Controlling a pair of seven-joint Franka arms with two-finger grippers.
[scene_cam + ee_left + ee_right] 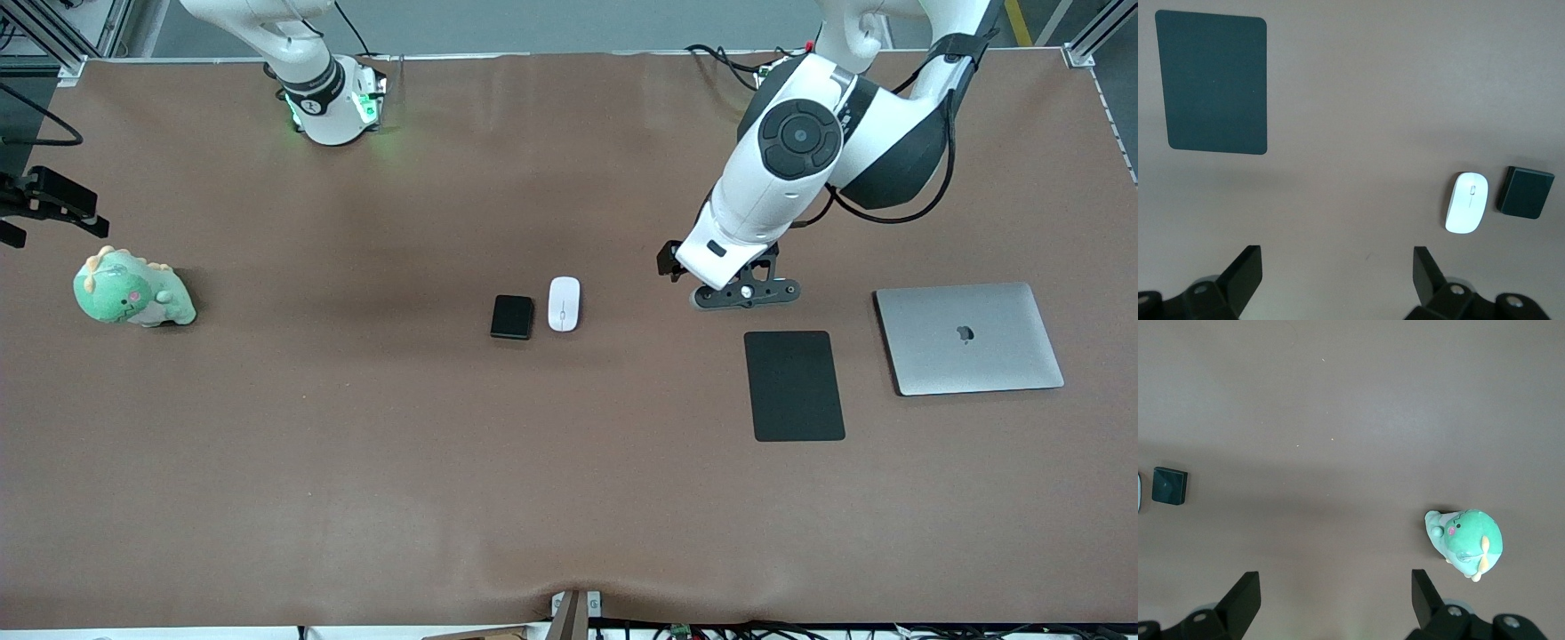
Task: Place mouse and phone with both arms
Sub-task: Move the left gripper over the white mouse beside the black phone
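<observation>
Left gripper [1335,267]: spread wide with nothing between the fingers [1245,273]; it hangs over bare table [356,462], just above the farther edge of the mouse pad, between the pad and the left arm's base.
Left gripper in the front view [745,292]: its black finger bar shows under the white wrist, over the brown surface.
Right gripper [1335,587]: parted wide and holding nothing; it hangs over the table's edge at the right arm's end, above the plush toy's area.
Right gripper in the front view [49,206]: only a black part shows at the frame's border.
Mouse [564,303]: white oval with a thin grey line, flat on the table near the middle, well apart from the left gripper, toward the right arm's end from it; untouched.
Mouse in the left wrist view [1467,202]: lies off to one side of the spread fingers, not between them.
Phone [512,317]: small black slab with rounded corners, just beside the mouse on the side away from the left gripper, a narrow gap between them; well apart from the right gripper.
Phone in the wrist views: seen next to the mouse from the left wrist [1525,192], and far off near the frame's border from the right wrist [1169,485].
Mouse pad [794,385]: flat black rectangle directly below the left gripper's position in the front view, nearer to the front camera than it.
Laptop [969,338]: closed silver Apple laptop, beside the mouse pad toward the left arm's end of the table.
Plush toy [132,292]: green dinosaur with a pink cheek, near the right gripper, nearer to the front camera than it.
</observation>
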